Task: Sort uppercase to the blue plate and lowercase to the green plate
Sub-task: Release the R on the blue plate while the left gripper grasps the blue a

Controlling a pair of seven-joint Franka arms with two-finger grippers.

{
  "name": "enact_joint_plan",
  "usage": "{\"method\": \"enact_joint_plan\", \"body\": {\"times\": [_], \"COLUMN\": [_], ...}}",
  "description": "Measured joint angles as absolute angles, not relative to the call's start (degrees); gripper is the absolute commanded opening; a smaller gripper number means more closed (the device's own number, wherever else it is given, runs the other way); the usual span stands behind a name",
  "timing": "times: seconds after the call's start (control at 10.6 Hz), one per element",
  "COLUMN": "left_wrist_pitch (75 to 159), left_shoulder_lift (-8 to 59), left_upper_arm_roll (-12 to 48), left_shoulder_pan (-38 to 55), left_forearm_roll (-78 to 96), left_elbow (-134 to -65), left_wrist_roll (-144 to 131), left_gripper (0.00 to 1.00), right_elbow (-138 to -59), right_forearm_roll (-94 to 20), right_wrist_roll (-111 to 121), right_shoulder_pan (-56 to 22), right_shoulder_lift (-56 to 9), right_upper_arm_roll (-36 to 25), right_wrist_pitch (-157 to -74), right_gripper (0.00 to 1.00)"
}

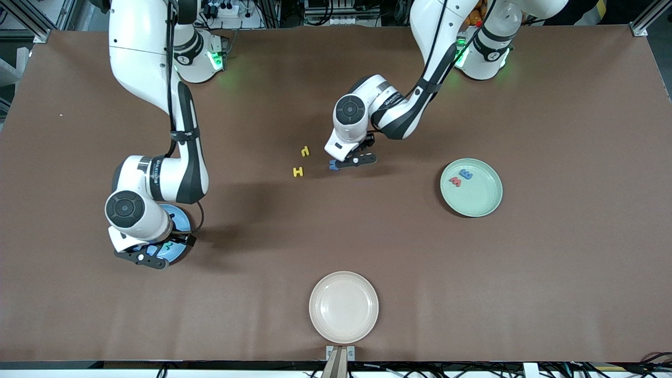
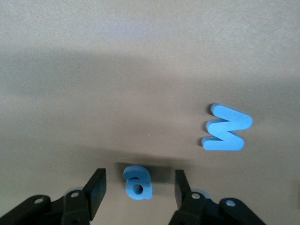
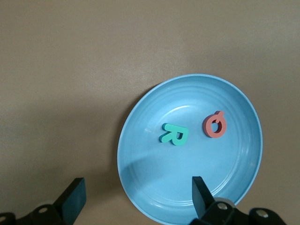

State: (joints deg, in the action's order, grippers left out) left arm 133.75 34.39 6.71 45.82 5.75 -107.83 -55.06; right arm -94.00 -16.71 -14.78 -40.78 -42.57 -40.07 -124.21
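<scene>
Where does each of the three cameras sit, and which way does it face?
Front view: high across the table, facing both arms, the green plate and a cream plate.
Left wrist view: looks down past the left gripper, fingers either side of the blue a, blue M nearby.
Right wrist view: looks down past the open right gripper at the blue plate holding R and Q.
Shared: the front view also shows both grippers.
</scene>
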Motion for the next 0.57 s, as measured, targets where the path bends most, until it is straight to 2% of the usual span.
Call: {"method": "enact_joint_plan", "body": {"times": [0.28,0.38,0.57], "left_wrist_pitch": [134.15,134.29,134.52], "left_shoulder_lift": [34.39,34.39,34.38], "left_upper_arm_roll": [7.27,7.51,7.72], "left_shoulder_pan": [45.82,45.83,45.83], "left_forearm_roll": [5.75,5.75,5.75], "left_elbow": [-109.15,-109.43,-109.58], "left_wrist_roll": [-55.0,-55.0,-55.0], "left_gripper": [0.64,0.59,0.44], "right_elbow": [-94.01,-94.04,-94.07], "right_forearm_roll": [-16.71,-16.71,-17.23], "right_wrist_roll": [-11.98,-9.88,-3.22], "right_shoulder_pan": [-40.23,-39.21,-35.41], "right_shoulder_lift": [-42.57,-42.57,-42.55], "right_upper_arm_roll": [-40.21,-40.33,-40.4], "right_wrist_pitch": [-124.16,-124.14,-124.12], "right_gripper": [1.0,1.0,1.0]}}
